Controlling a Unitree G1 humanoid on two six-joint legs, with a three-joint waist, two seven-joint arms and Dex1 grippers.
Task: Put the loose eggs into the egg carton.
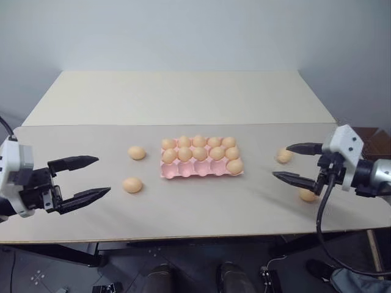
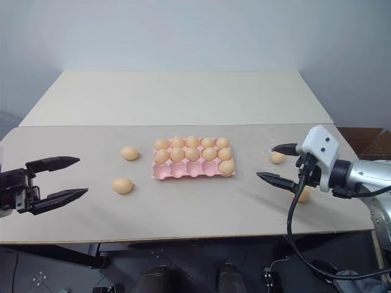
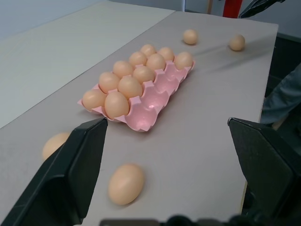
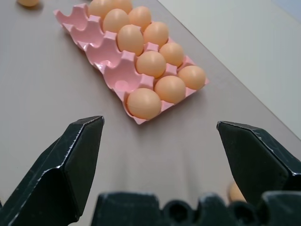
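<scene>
The pink egg carton (image 1: 183, 171) lies in the middle of the table, its back and middle rows full of eggs and one egg (image 1: 234, 166) in the right end cup of the front row. Two loose eggs (image 1: 137, 152) (image 1: 132, 185) lie left of it, and two more (image 1: 284, 156) (image 1: 307, 195) lie to its right. My left gripper (image 1: 102, 176) hovers open at the left, pointing toward the near left egg (image 3: 126, 183). At the right, my right gripper (image 1: 280, 161) is open beside the right-hand eggs, facing the carton (image 4: 106, 52). Neither holds anything.
The table (image 1: 183, 97) is a pale two-part top, with a seam running across behind the carton. Its front edge lies just below both grippers. A black cable (image 1: 321, 213) hangs from the right wrist past that front edge.
</scene>
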